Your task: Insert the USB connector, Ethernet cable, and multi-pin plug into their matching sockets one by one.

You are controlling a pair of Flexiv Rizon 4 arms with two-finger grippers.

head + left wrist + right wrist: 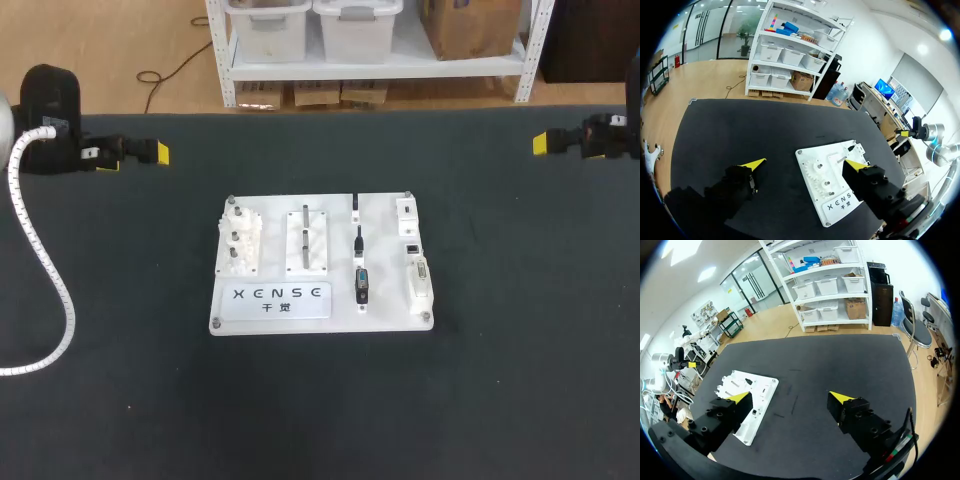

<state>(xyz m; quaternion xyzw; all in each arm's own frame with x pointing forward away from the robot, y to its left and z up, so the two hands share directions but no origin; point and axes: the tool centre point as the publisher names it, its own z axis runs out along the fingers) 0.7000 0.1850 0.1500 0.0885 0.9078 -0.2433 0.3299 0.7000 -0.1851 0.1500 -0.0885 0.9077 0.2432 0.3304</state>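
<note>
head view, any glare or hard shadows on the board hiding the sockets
Head view: the board is evenly lit, with no glare or hard shadow over the sockets. Left wrist view: board bright but not washed out, and the mat is matte, with no reflections. Right wrist view: the same soft light, no hard shadow on the board.

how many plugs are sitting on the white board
3, in a column right of middle on the white board: thin plug by the far edge, middle plug next, wide plug nearest the robot. None looks hidden.
</note>
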